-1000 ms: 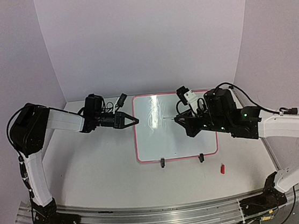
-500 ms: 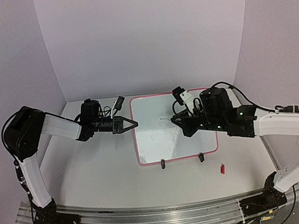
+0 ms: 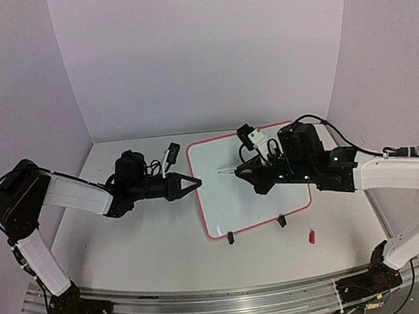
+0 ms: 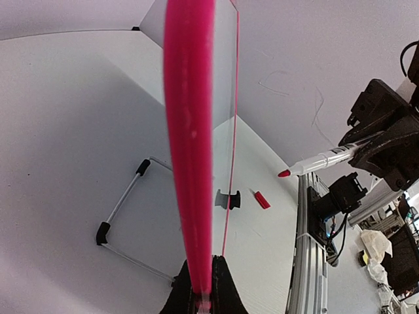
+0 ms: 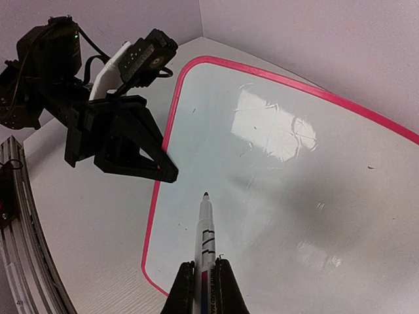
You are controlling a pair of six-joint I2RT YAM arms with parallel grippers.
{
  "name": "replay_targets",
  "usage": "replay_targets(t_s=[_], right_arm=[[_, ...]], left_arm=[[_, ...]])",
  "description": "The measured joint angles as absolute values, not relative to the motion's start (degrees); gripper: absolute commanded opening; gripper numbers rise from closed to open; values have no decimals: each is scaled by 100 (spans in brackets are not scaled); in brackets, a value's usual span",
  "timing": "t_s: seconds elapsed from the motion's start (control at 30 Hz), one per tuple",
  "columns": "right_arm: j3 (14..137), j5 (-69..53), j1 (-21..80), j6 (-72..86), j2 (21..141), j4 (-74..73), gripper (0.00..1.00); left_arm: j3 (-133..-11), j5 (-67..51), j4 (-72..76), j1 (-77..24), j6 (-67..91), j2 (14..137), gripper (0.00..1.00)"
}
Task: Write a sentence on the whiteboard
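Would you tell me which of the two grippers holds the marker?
The right gripper: the marker sticks out of its grip, while the left gripper is clamped on the pink edge of the whiteboard.

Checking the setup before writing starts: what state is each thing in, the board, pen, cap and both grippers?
whiteboard: blank, no writing visible, left frame edge gripped.
left gripper: shut on the whiteboard's frame.
right gripper: shut on the marker.
marker: uncapped, tip aimed at the board.
red cap: off, lying on the table near the board's right corner.
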State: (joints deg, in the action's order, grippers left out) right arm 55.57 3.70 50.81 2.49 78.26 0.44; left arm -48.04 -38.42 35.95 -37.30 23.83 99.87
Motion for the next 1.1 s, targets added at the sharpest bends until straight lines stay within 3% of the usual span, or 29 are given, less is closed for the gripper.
replay_targets(t_s=[0.7, 1.1], right_arm=[[5562, -90, 5081, 255, 7826, 40, 0], [5815, -528, 5171, -33, 8156, 62, 0]], left_arm=[[-4077, -2873, 3046, -3927, 2180, 9036, 0], [-4289, -2889, 3010, -3906, 2147, 9302, 0]])
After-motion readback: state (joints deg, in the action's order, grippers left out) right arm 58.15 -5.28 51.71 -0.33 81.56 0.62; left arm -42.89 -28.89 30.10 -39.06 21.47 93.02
